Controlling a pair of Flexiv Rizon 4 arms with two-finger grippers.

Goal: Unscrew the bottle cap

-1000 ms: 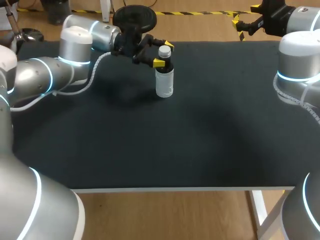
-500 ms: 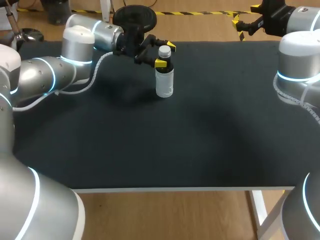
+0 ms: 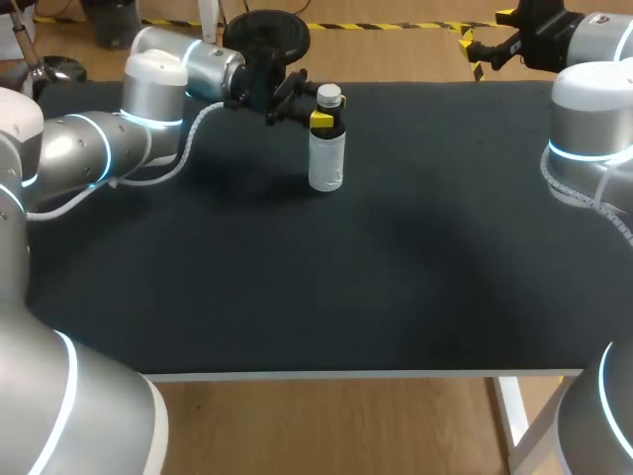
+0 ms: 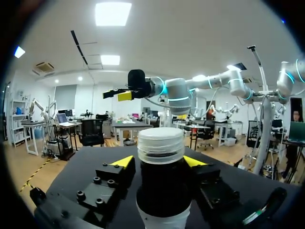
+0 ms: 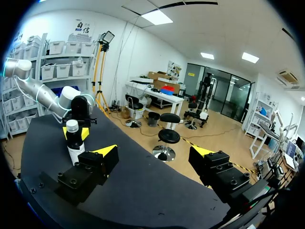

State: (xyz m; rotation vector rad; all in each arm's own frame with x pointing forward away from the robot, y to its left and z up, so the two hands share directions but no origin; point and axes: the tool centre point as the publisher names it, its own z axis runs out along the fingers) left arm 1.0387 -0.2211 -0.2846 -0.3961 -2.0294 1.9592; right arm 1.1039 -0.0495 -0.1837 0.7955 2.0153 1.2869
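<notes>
Left end effector (image 4: 159, 161): closing on the bottle (image 3: 326, 158). One yellow tip is on each side of the dark upper part, just under the cap.
Left arm: comes in from the left side along the back of the worktop (image 3: 346, 287), with its wrist level with the neck of the bottle.
Bottle: stands upright on the black worktop, near the back edge and about midway across. It has a white lower body and a dark shoulder.
Cap (image 3: 329, 95): white and ribbed, sitting on the neck of the bottle. It rises above the yellow tips, and nothing is touching it.
Right end effector (image 5: 155, 152): its fingers are spread wide with nothing between them. It hangs past the far right corner of the worktop, well apart from the bottle.
View from the right wrist: the bottle shows to the left of the open fingers, with the left arm's yellow tips on either side of its neck.
</notes>
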